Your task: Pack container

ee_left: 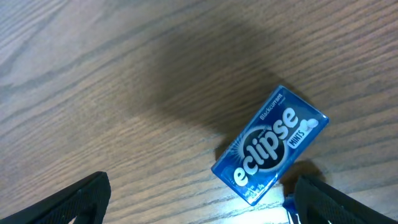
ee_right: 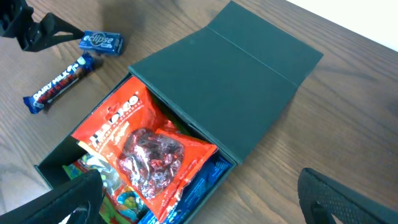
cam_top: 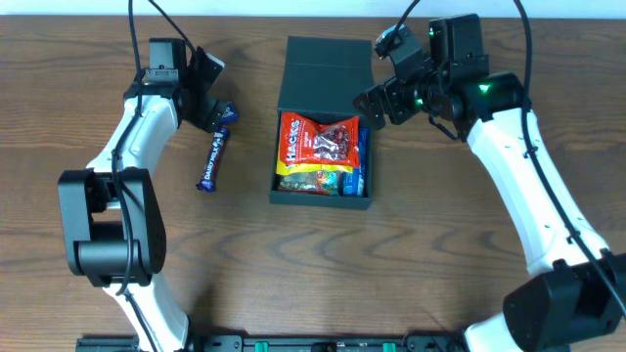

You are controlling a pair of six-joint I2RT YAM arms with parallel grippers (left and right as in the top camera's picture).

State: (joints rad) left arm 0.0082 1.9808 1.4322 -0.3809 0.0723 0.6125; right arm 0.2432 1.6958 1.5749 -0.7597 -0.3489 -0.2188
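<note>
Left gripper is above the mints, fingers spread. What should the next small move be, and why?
Probably lower the left gripper and close on the Eclipse mints pack: it lies flat on the table, between the open fingers but not yet gripped, and outside the open container.

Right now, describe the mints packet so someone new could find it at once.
Start at the dark green container in the middle. To its left lies a long Dairy Milk bar; the mints packet sits just past that bar's far end. It is shorter, boxy and blue, with "eclipse" in white.
</note>
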